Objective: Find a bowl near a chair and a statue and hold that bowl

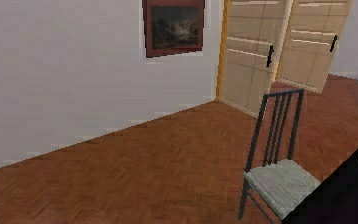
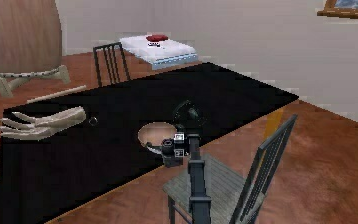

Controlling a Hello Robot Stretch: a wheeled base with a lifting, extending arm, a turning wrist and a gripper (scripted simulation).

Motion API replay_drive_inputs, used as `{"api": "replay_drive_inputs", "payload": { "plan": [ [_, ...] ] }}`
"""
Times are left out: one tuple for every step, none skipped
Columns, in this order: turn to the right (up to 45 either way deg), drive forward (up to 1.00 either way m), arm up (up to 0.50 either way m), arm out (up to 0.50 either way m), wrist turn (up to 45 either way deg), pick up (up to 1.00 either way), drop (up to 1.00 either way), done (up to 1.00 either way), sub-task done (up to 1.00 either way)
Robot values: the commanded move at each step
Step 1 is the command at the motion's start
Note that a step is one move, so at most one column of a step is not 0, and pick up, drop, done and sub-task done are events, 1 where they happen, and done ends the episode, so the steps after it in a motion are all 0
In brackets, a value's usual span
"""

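Observation:
A shallow tan bowl (image 2: 150,133) lies on the black table (image 2: 237,95) near its front edge. To its left on the table lies a pale wooden statue of a hand (image 2: 42,124). A grey slatted chair (image 2: 242,180) stands at the table's near side, and it also appears in the forward view (image 1: 277,150). My arm (image 2: 197,185) rises from the bottom edge. The gripper (image 2: 184,112) is a dark shape just right of the bowl, over the tabletop. I cannot tell whether it holds anything.
A second dark chair (image 2: 109,62) stands at the table's far side. Behind it is a white mattress (image 2: 159,48) with a red thing on it, and a big wooden egg-shaped object (image 2: 22,40) at the upper left. Ahead are a framed picture (image 1: 173,27), pale doors (image 1: 253,50) and open wooden floor (image 1: 137,170).

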Motion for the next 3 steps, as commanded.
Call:
{"api": "replay_drive_inputs", "payload": {
  "plan": [
    [0.0,0.00,0.00,0.00,0.0,1.00,0.00,0.00,0.00],
    [0.0,0.00,0.10,0.00,0.0,0.00,0.00,0.00,0.00],
    [0.0,0.00,0.00,0.00,0.0,0.00,0.00,1.00,0.00]
  ]
}}
